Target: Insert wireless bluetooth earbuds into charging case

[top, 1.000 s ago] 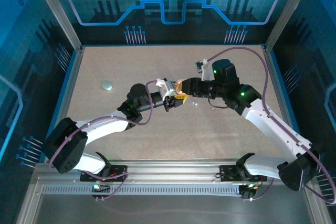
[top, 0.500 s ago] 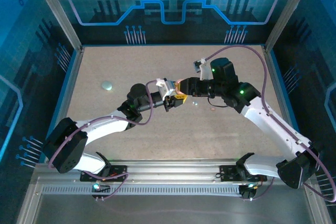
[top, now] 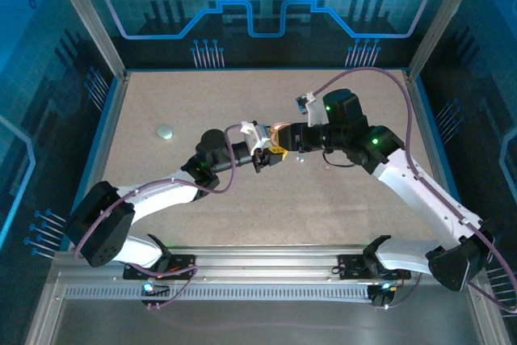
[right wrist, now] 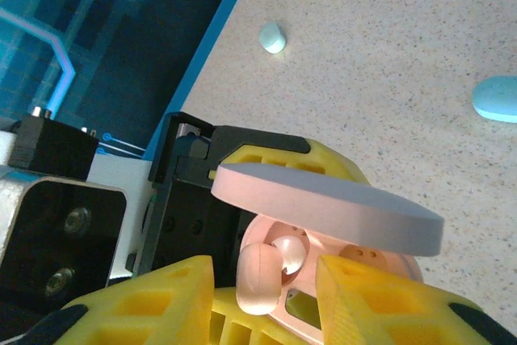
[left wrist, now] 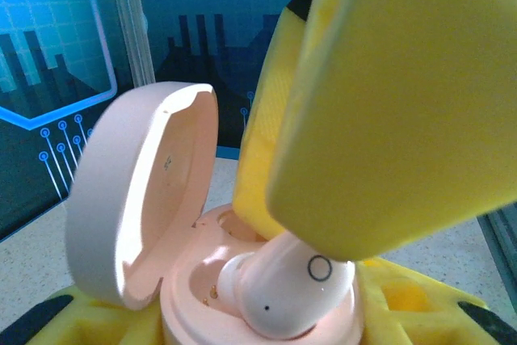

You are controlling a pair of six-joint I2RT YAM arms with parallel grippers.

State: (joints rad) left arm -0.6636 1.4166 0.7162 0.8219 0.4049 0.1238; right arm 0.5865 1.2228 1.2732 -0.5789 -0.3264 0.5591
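Note:
A pink charging case [left wrist: 137, 191] with its lid up sits between the yellow fingers of my left gripper [left wrist: 258, 330], which is shut on its base. One whitish-pink earbud [left wrist: 287, 296] lies tilted in a socket of the case, stem end up. My right gripper [right wrist: 262, 288] straddles that earbud [right wrist: 260, 278] with a gap on each side, so its jaws are open; one of its fingers [left wrist: 404, 103] hangs just over the earbud. In the top view both grippers [top: 271, 157] [top: 280, 136] meet at mid-table over the case [top: 275, 149].
A pale blue earbud [top: 299, 159] and a pink one [top: 326, 168] lie on the table right of the grippers. A pale green round piece [top: 165, 131] sits far left. The blue earbud [right wrist: 497, 98] and green piece [right wrist: 272, 37] lie beyond the case.
My right gripper's jaws have widened off the earbud, which stays in the case. The right wrist has shifted slightly. The left arm and the case have held still.

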